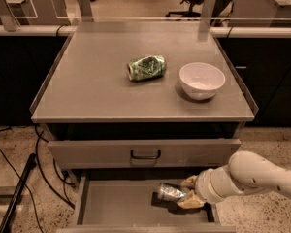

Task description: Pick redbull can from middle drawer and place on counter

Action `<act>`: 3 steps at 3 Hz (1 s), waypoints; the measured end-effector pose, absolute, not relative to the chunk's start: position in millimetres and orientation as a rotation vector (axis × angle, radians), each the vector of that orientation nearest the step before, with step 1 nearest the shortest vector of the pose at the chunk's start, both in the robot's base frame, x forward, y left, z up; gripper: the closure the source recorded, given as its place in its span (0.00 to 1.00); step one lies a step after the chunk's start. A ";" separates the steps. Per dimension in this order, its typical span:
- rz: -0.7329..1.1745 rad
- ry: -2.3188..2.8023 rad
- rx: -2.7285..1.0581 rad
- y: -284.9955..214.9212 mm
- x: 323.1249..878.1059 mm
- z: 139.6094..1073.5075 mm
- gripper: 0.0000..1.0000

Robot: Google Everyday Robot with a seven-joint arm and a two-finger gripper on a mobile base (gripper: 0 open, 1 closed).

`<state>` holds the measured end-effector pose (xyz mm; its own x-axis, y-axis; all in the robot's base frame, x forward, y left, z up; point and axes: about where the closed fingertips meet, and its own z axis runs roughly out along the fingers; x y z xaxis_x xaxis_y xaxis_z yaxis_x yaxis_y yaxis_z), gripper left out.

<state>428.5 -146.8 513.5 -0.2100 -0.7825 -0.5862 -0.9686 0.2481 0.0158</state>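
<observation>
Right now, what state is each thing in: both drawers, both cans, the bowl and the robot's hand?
slim silver redbull can: on its side in the open drawer, held at one end.
wide shallow grey metal middle drawer: pulled open.
grey drawer front with dark loop handle: shut.
crumpled green patterned can: on its side on the flat grey metal counter.
white bowl: upright, apart from the green can.
two-finger hand: down in the middle drawer, shut on the redbull can.

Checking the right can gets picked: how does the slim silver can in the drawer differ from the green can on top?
The slim silver-and-blue redbull can is narrower than the green patterned can. The redbull can sits in the grey metal middle drawer, gripped by the gripper; the green patterned can rests free on the grey counter. Both lie sideways.
</observation>
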 end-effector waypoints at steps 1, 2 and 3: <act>0.557 2.062 -1.541 -135.5 415.7 569.5 1.00; 0.535 2.028 -1.513 -133.0 406.9 625.6 1.00; 0.478 1.938 -1.521 -126.7 403.1 685.2 1.00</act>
<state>403.1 -126.7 685.2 -0.1429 -0.7334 -0.6646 -0.9583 0.2706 -0.0925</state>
